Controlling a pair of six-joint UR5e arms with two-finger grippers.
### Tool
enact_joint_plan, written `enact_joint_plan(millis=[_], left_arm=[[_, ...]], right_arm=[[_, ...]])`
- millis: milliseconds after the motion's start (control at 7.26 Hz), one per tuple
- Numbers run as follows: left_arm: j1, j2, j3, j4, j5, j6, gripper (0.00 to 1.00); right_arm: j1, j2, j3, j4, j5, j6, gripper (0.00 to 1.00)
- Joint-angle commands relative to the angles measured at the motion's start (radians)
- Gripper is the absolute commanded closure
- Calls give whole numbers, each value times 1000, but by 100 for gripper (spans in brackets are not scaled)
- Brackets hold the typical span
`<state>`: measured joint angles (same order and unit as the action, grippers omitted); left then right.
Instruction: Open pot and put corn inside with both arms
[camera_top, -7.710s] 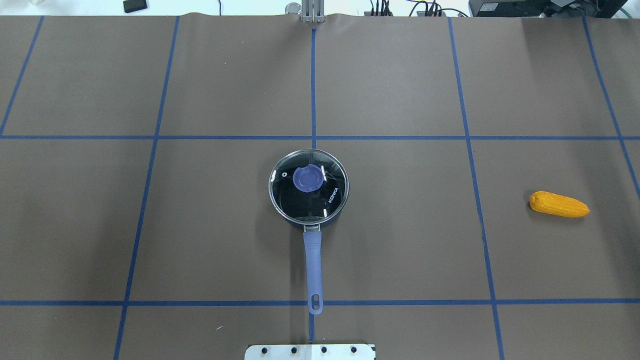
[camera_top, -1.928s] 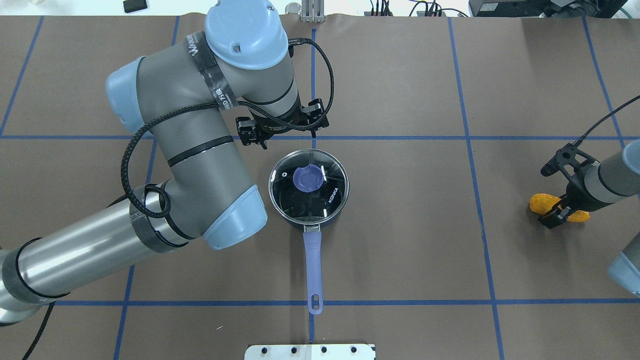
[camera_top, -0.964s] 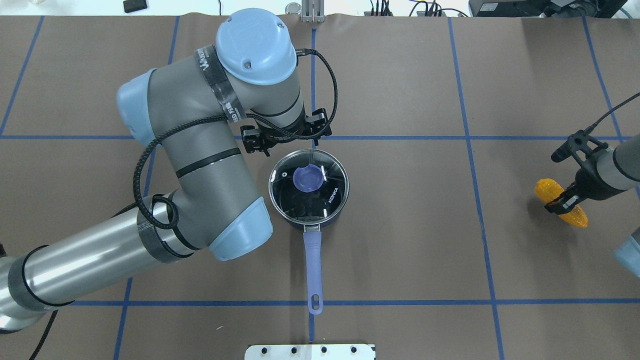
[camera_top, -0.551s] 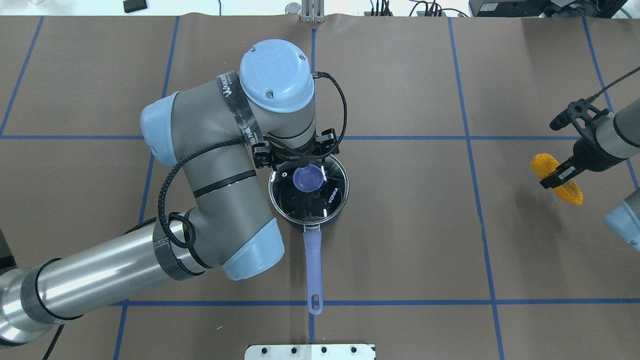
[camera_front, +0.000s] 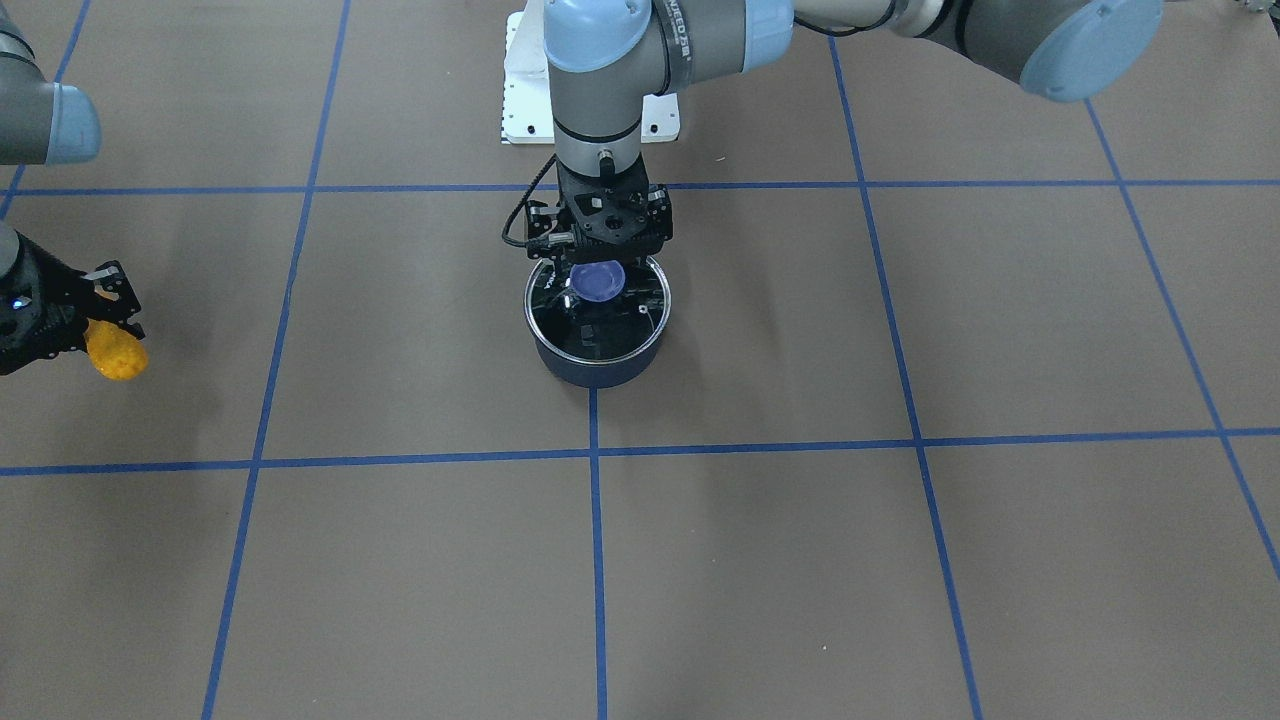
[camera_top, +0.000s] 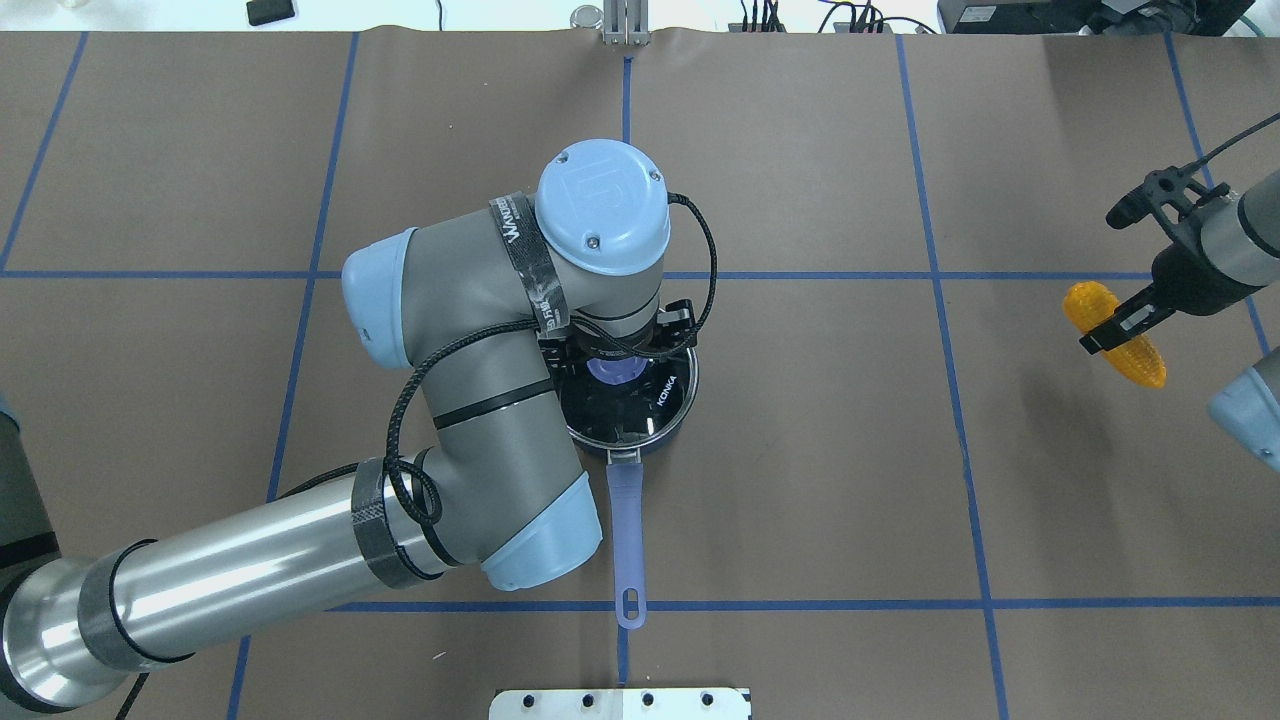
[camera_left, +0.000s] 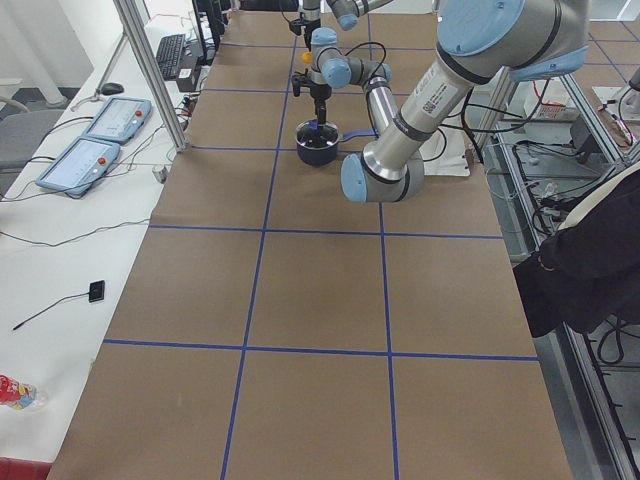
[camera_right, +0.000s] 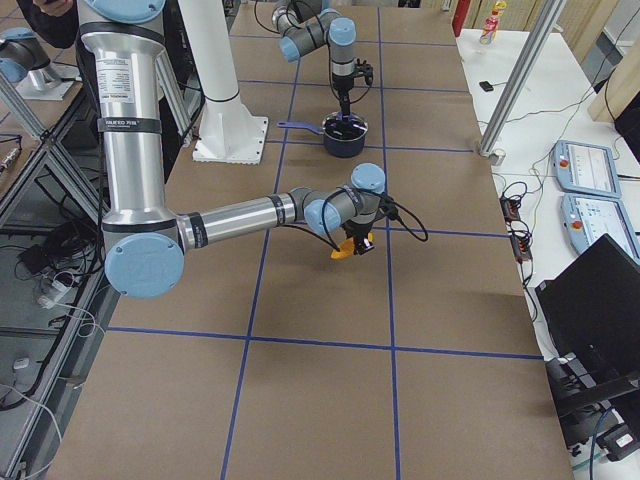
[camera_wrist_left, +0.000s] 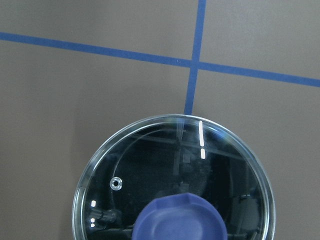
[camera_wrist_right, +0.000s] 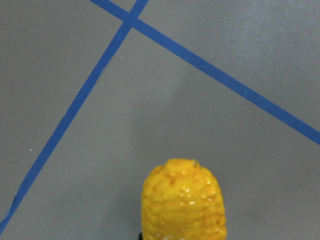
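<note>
Left pincer (camera_front: 598, 265) hangs straight down over the purple knob (camera_wrist_left: 182, 220) of the glass lid (camera_wrist_left: 150, 165), centred for a vertical lift. Jaws are spread wide open, though my wrist hides them from above. Lid sits flush on the pot (camera_front: 597, 368), mid-table, purple handle (camera_top: 626, 530) pointing toward my base. Pot not yet open.

Right pincer (camera_top: 1108, 332) pinches the corn (camera_top: 1140, 362) across its middle. Cob is held clear of the brown table (camera_top: 800, 450), well apart from the pot. I judge it waits there until the lid is off.

Count: one pot, one lid, one corn cob, two arms.
</note>
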<state>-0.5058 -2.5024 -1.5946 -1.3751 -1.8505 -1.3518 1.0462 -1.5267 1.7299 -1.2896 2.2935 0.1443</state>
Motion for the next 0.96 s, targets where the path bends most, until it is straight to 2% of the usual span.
enact_joint_plan(millis=[0, 413, 688, 826], left_arm=[[3, -1, 25, -16, -1, 9, 2], [4, -1, 67, -70, -1, 11, 3], [3, -1, 71, -82, -4, 11, 16], [3, -1, 67, -79, -10, 10, 26]], right_arm=[[15, 8, 0, -14, 17, 0, 82], [23, 10, 2, -16, 20, 0, 82], [24, 10, 2, -16, 20, 0, 82], [29, 10, 3, -16, 21, 0, 82]])
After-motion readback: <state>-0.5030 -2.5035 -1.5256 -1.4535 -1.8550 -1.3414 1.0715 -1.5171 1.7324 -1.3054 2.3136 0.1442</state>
